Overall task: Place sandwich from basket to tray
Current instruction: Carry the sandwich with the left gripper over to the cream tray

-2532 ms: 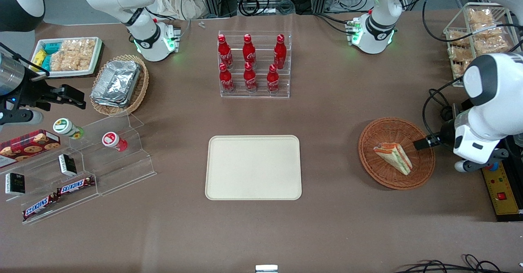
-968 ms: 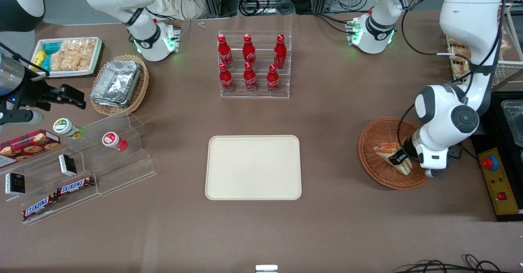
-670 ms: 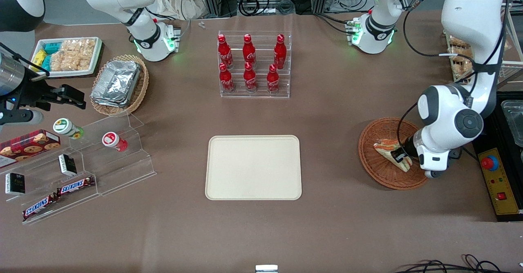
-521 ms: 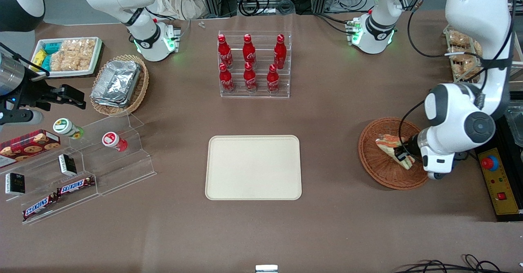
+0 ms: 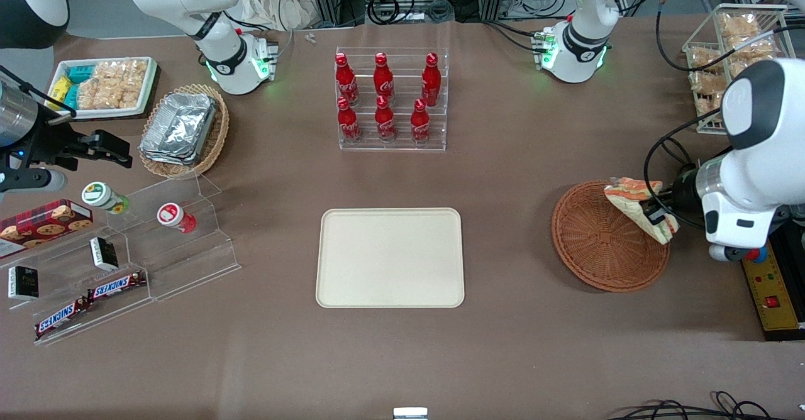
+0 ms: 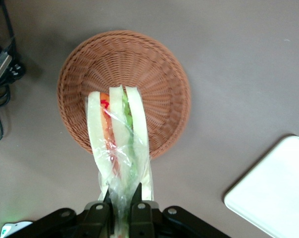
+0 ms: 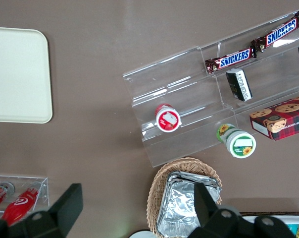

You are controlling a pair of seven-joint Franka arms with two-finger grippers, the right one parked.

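Left wrist view tells it best: the gripper has its jaws clamped around the middle of the sandwich, which sticks out on both sides of them and hangs in the air above the basket, not touching it. Basket looks empty now. The tray sits well off to one side of the jaws, flat on the tabletop. Handling-wise I'd guess it's light and squishy, with slippery clear wrap. Pinched near the middle like that, the broad end could droop or slip, but a mid-wedge hold seems safe.
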